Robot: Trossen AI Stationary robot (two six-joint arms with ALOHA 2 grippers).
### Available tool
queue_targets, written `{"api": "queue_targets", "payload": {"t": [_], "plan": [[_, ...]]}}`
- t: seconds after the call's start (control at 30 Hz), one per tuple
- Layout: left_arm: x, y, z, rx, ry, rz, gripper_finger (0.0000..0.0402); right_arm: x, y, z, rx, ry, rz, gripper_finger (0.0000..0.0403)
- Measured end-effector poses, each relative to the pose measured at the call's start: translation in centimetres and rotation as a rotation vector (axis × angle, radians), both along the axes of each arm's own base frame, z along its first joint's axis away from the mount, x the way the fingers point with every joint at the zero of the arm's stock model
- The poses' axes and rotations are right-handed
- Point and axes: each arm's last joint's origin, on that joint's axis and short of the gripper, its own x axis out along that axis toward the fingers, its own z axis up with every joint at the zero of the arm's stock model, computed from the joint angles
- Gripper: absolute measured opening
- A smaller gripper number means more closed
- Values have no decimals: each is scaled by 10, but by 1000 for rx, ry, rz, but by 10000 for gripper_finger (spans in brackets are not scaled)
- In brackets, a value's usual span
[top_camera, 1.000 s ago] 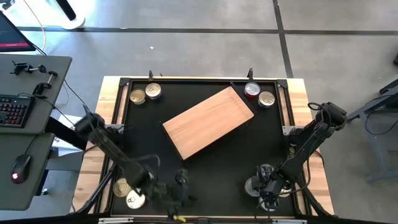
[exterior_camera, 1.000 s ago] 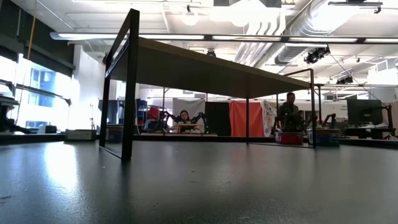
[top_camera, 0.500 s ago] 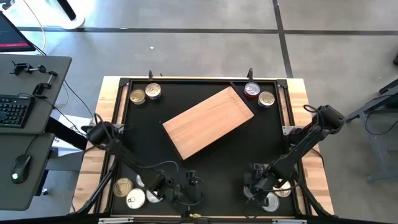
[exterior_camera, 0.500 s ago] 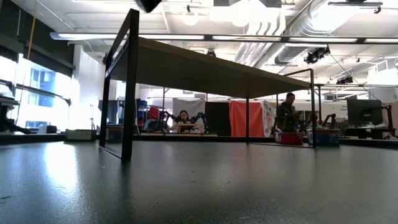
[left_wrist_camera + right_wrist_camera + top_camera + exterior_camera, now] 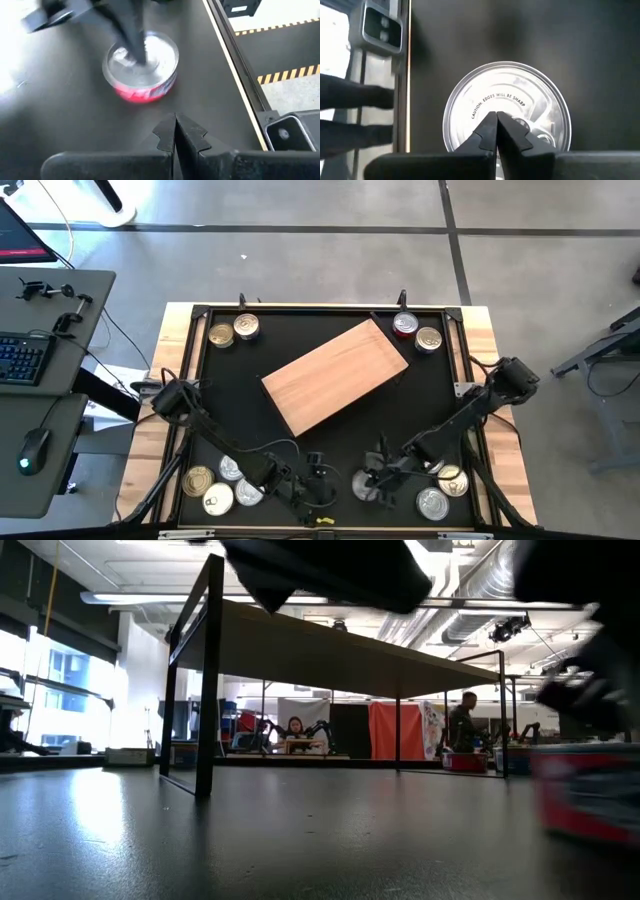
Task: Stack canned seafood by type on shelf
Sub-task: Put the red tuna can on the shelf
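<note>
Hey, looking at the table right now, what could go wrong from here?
The right gripper is shut over the lid of a silver tin. While closed it can only push the tin, so it may slide. The left gripper, also shut, sits close beside it near the front edge of the table, so the arms might collide.

keyboard (image 5: pixel 22 356): on grey desk (image 5: pixel 50 430), 9 o'clock of table
mouse (image 5: pixel 34 448): on desk, 6 o'clock of keyboard
people: two, in room beyond table, low view
orange curtain (image 5: pixel 398 730): behind them
</note>
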Motion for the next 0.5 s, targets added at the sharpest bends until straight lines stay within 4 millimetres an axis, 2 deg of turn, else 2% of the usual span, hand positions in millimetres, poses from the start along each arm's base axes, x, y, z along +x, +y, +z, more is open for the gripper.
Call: {"api": "queue_targets", "payload": {"t": [0.17, 0.27, 0.37, 0.5], "plan": [[10, 0, -9, -21, -53, 6, 0, 20, -13, 0, 29, -92, -3, 0], [12, 2, -11, -15, -55, 17, 0, 25, -17, 10, 93, -143, 12, 0], [13, 5, -10, 4, -61, 28, 0, 20, -16, 29, 120, -184, 52, 0], [17, 11, -11, 34, -58, 23, 0, 2, -16, 40, 74, -106, 41, 0]]}}
